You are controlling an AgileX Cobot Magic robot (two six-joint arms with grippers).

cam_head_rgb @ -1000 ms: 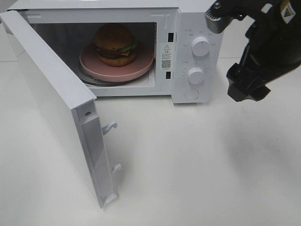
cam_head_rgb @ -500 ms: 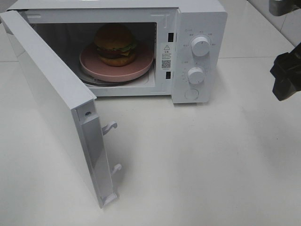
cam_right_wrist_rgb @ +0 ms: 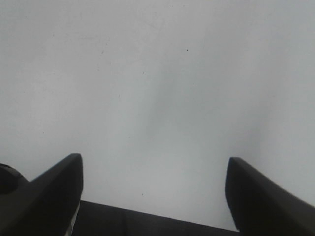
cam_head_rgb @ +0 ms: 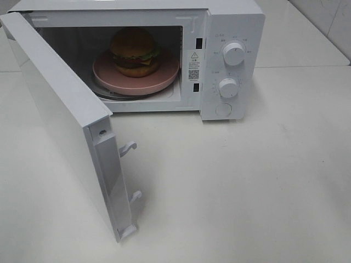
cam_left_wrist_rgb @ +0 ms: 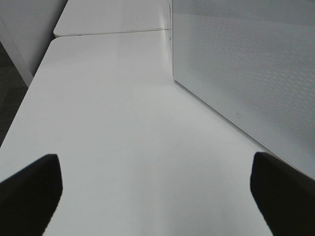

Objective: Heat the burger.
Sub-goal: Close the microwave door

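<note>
The table (cam_head_rgb: 263, 181) carries a white microwave (cam_head_rgb: 233, 22) at its far side. The door (cam_head_rgb: 60, 120) stands swung wide open toward the near left, its latch hooks showing on the free edge. Inside the cavity a pink plate (cam_head_rgb: 167, 74) sits on the turntable, and the burger (cam_head_rgb: 134, 52) stands upright on the plate, a little left of its middle. On the panel to the right of the cavity are two knobs, the upper (cam_head_rgb: 234, 53) and the lower (cam_head_rgb: 228, 87), with a round button (cam_head_rgb: 223, 109) under them.

So the loading looks done: the burger is in place. By my reckoning, what is left is to shut the door and then turn a knob to start the heating; nothing shows that either has begun.

Neither arm shows in the high view. The left gripper (cam_left_wrist_rgb: 155, 162) hangs low over bare table with the door's dotted outer face just beside it, jaws spread wide and nothing between them. That places it well for pushing the door closed. The right gripper (cam_right_wrist_rgb: 153, 161) is over bare table, jaws also wide apart and empty.
</note>
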